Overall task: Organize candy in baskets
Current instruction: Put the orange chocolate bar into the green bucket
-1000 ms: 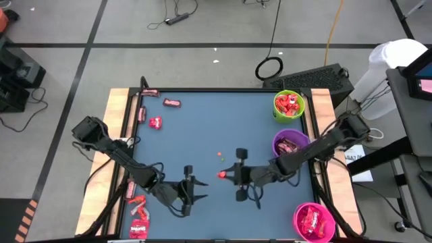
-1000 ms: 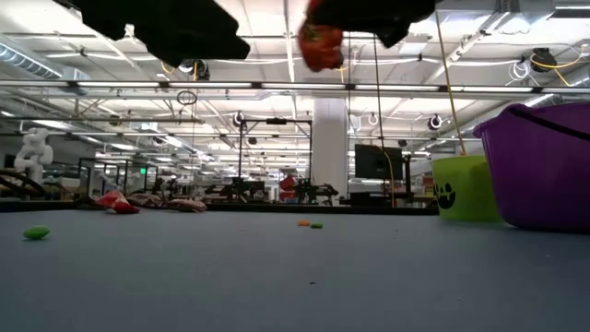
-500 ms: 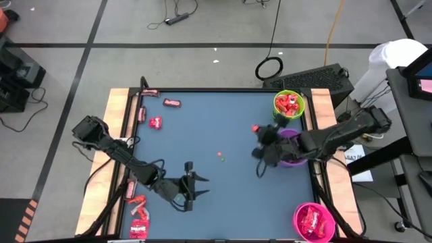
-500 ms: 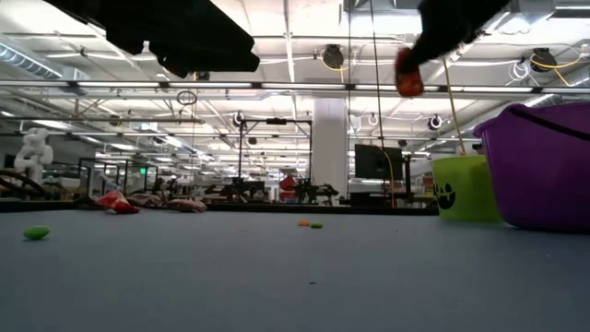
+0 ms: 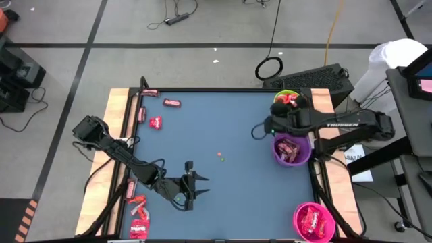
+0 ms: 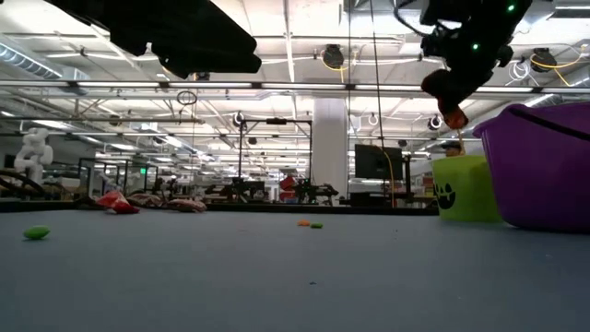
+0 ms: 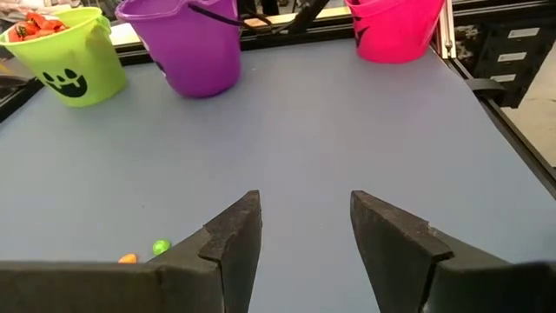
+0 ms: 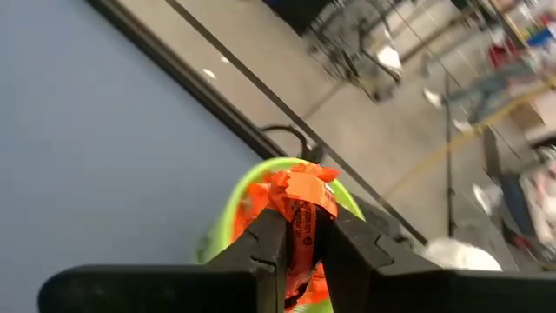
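While the left gripper [image 5: 196, 190] hangs low over the near-left part of the blue-grey table [image 5: 223, 196] with its two dark fingers [image 7: 233, 243] spread apart and nothing between them, the right gripper [image 8: 300, 239] is stretched out over the lime green round plastic basket [image 5: 280, 110] at the table's far right corner. Its jaws are pinched narrow on a small flat sweet in a shiny orange-red wrapper [image 8: 304, 209]; the wrapper carries dark printing, but the letters are too small to read. In the low view that sweet [image 6: 454, 117] dangles just above the green basket [image 6: 461, 187], whose side bears a black smiling-face marking. White lettering runs along the right arm [image 5: 341, 124], reading TROSSEN.

The green basket already holds several red wrapped sweets [image 5: 289, 99]. Just beside it, nearer the front, stands the purple round plastic basket [image 5: 278, 156] with dark maroon wrapped sweets [image 5: 290, 147] inside. The bright pink round plastic basket [image 5: 297, 228] sits at the near right corner, holding pinkish-red sweets [image 5: 313, 221].

More wrapped red sweets lie loose at the table's far left [image 5: 172, 103] and in a cluster by the near left edge [image 5: 138, 216]. Tiny round dots, one green and one orange [image 5: 221, 156], lie near the middle of the table.
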`<action>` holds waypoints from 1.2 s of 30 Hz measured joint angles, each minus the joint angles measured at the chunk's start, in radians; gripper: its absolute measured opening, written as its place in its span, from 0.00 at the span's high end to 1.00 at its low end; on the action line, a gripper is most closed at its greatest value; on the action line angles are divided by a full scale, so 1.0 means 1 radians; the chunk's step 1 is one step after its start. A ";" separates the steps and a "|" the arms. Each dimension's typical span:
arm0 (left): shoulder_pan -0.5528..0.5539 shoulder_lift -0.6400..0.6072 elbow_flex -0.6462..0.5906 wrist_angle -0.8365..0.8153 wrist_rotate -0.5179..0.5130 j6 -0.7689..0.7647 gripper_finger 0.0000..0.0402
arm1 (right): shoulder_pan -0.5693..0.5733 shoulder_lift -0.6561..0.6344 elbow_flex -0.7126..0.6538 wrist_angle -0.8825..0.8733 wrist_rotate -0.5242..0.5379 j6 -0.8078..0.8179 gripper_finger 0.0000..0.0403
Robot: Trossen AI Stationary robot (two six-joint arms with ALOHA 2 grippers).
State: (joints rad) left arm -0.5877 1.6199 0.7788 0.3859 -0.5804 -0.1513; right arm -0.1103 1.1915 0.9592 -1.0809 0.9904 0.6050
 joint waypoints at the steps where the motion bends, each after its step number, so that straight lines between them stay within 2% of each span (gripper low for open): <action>1: 0.000 0.000 0.000 0.000 0.000 0.000 0.54 | -0.026 0.000 0.000 0.000 -0.001 -0.011 0.87; 9: 0.000 0.000 0.000 -0.002 0.000 0.000 0.54 | -0.210 0.000 -0.001 -0.002 -0.085 -0.090 0.87; 17: -0.001 0.000 0.000 -0.002 0.000 0.000 0.54 | -0.314 0.000 -0.044 0.005 -0.138 -0.093 0.86; 20: -0.001 0.000 0.001 -0.002 0.000 0.000 0.54 | -0.329 0.000 -0.063 0.008 -0.159 -0.094 0.81; 29: -0.001 0.000 0.001 -0.002 0.000 0.000 0.54 | -0.327 0.001 -0.076 0.018 -0.182 -0.095 0.53; 32: -0.001 0.000 0.001 -0.002 0.000 0.000 0.54 | -0.301 0.001 -0.076 0.036 -0.201 -0.097 0.48; 36: -0.001 0.000 0.001 -0.002 0.000 0.000 0.54 | -0.240 -0.002 -0.076 0.079 -0.205 -0.121 0.46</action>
State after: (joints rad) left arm -0.5884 1.6199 0.7795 0.3843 -0.5804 -0.1509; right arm -0.3499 1.1896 0.8833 -1.0019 0.7859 0.4839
